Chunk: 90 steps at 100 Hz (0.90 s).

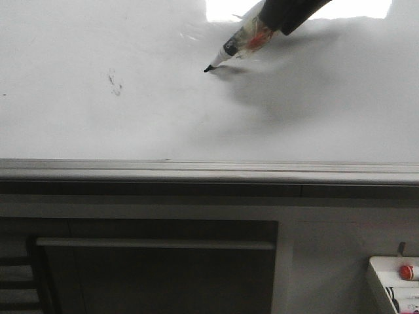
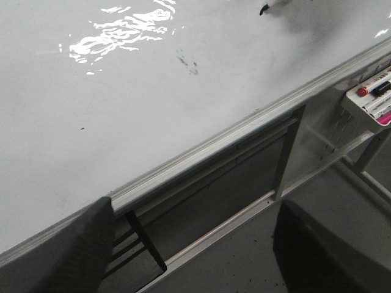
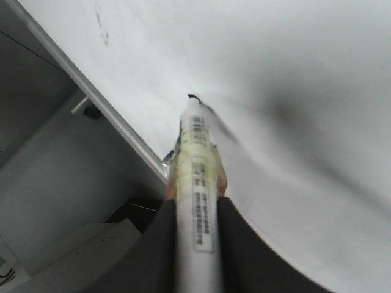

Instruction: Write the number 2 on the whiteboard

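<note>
The whiteboard [image 1: 98, 124] fills the upper front view, glossy white with faint grey smears. No number 2 is in view on it. My right gripper [image 1: 288, 13] reaches in from the top right, shut on a clear-bodied marker [image 1: 245, 39] with a white label. The marker's black tip [image 1: 208, 68] points down-left, at or just off the board. In the right wrist view the fingers [image 3: 165, 238] clamp the marker [image 3: 197, 159] on both sides. My left gripper [image 2: 195, 256] hangs open and empty below the board's lower rail [image 2: 201, 143].
A dark smudge [image 1: 116, 84] marks the board left of the marker tip. Glare [image 1: 229, 8] sits at the top edge. The grey metal rail [image 1: 209, 171] runs along the board's bottom. A small white tray [image 1: 393, 281] with markers stands at lower right.
</note>
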Available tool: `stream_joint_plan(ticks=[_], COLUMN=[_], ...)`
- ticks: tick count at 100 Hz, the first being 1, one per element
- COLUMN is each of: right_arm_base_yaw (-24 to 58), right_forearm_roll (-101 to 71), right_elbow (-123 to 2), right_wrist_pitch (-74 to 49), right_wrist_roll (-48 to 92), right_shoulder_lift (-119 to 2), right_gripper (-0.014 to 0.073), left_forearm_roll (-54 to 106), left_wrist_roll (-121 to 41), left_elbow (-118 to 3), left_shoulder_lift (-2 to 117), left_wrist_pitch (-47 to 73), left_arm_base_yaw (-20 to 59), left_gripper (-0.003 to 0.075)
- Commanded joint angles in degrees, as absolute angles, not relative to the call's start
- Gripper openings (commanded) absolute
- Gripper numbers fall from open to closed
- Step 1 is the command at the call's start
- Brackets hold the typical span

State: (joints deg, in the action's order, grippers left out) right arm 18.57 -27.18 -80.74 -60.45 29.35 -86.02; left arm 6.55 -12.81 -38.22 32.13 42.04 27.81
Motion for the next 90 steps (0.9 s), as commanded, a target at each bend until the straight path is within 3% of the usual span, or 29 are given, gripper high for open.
stream_joint_plan(ticks=[1,14,43,90], right_arm_base_yaw=[16.85,16.15,21.63,17.08], right_forearm_roll=[-26.08,-26.24,-26.73,-24.52], right_elbow=[-83.49,-81.85,-77.46,-77.46], right_wrist_pitch=[-59.7,-62.98,-54.55,-61.24], right_wrist_roll=[29.17,29.17,29.17,28.92], right_shoulder_lift=[-83.75,-83.65,-86.62,-86.05], right_gripper=[0.0035,0.0035,0.0035,0.0035], left_forearm_roll=[7.05,7.05,7.05,7.05], left_wrist_roll=[-12.34,-12.34,-12.34,-12.34], left_elbow=[-39.71,-39.71,-39.71,-39.71], left_shoulder_lift=[32.19,32.19,32.19,32.19], left_wrist_pitch=[37.75,37.54,36.61,36.35], left_arm_base_yaw=[27.66,27.66,27.66,27.66], left_gripper=[0.0502,0.0502,0.0502,0.0502])
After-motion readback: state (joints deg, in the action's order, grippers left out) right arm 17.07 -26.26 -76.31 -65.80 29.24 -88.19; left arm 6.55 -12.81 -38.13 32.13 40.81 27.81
